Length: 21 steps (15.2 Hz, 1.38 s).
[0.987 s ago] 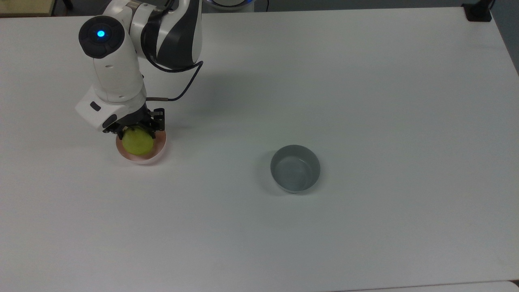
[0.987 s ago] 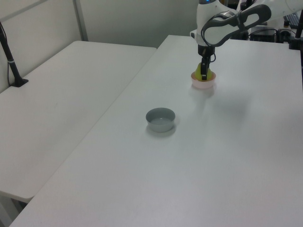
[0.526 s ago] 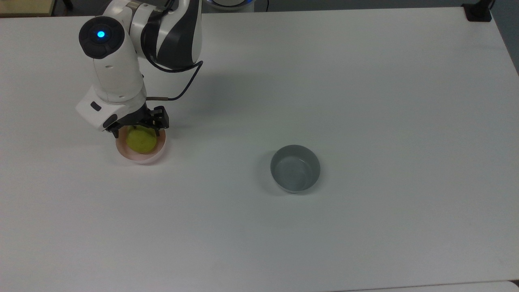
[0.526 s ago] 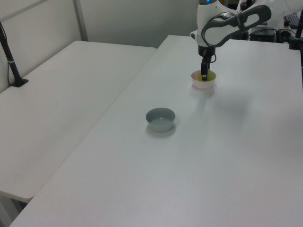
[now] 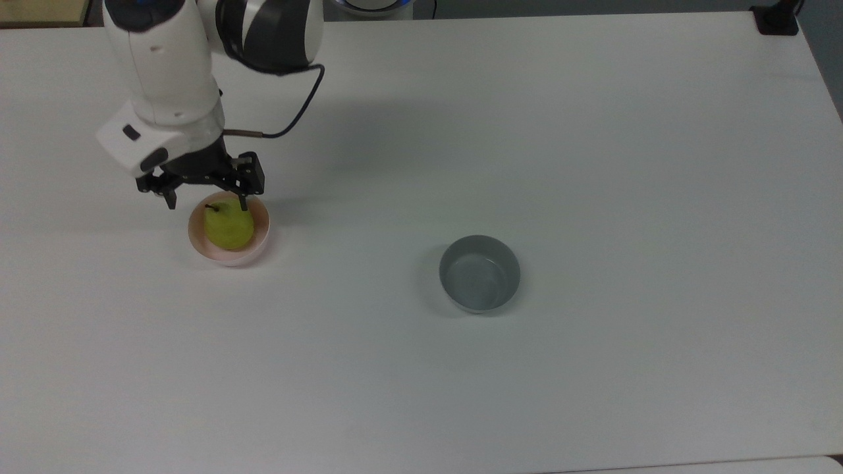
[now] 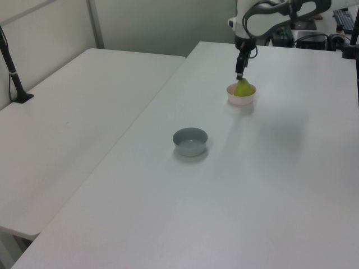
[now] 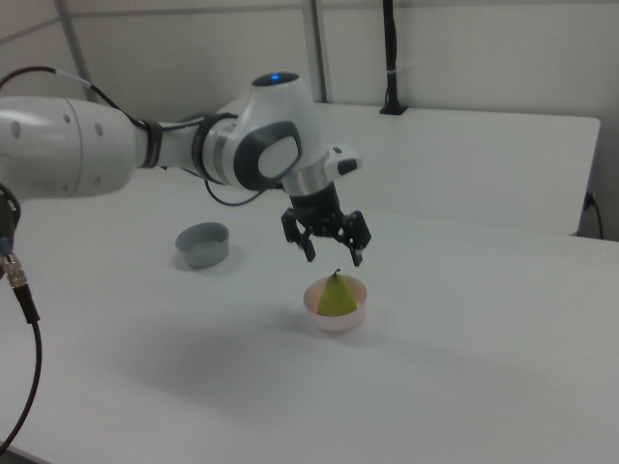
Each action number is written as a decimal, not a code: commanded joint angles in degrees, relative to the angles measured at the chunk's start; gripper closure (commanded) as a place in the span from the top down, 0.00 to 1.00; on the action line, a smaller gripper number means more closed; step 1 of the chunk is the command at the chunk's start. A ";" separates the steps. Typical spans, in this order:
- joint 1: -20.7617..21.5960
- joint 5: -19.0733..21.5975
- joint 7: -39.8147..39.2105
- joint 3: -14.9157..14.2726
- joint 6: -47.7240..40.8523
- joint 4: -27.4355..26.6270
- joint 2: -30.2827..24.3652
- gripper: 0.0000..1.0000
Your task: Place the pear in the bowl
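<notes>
Since a second ago: the pincer (image 5: pixel 205 199) has let go of the pear (image 5: pixel 228 226) and risen; it was down around the fruit at the bowl, now it hangs above it with fingers spread and nothing between them, clear of the stem in the right view. The arm has also drawn back toward 12 o'clock in the top view.

Pear now sits upright in the pink bowl (image 5: pixel 259 244), stem up, resting on the bowl floor; bowl at roughly 9 o'clock from the top view's centre. Grey bowl (image 5: pixel 479 272) is empty, well apart toward 3 o'clock of the pink one, unchanged. Worktop (image 5: pixel 593 164) otherwise bare.

Handling judgement: pear looks small, light, rigid and smooth-skinned, so likely slippery under hard fingers. Best hold would be across the wide lower body, not the narrow neck or stem. The bowl looks light too and could slide if nudged.

Task judged complete; only retreat remains.
</notes>
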 commanded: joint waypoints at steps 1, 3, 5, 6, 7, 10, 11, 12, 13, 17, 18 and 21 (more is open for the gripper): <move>0.73 0.95 4.63 -0.08 -5.09 1.68 -3.53 1.00; 0.73 0.95 5.60 -0.08 -6.86 3.18 -5.01 1.00; 0.73 0.95 5.87 0.27 -9.32 3.10 -8.35 1.00; 1.34 0.95 6.13 0.70 -11.94 2.75 -10.37 1.00; 2.92 0.95 6.66 0.71 -13.88 2.40 -12.04 1.00; 7.14 0.86 9.81 1.93 -20.73 1.26 -15.82 1.00; 7.32 0.77 10.78 3.33 -23.02 0.65 -17.32 1.00; 7.41 0.51 11.23 4.74 -24.26 -0.40 -18.81 1.00; 7.59 0.42 12.97 6.06 -25.58 -1.29 -20.48 1.00; 7.42 0.24 18.26 8.00 -27.26 -1.29 -21.20 1.00; 7.07 0.24 18.78 8.44 -27.26 -1.38 -21.11 1.00; 6.54 0.33 21.06 8.71 -27.35 -1.03 -21.11 1.00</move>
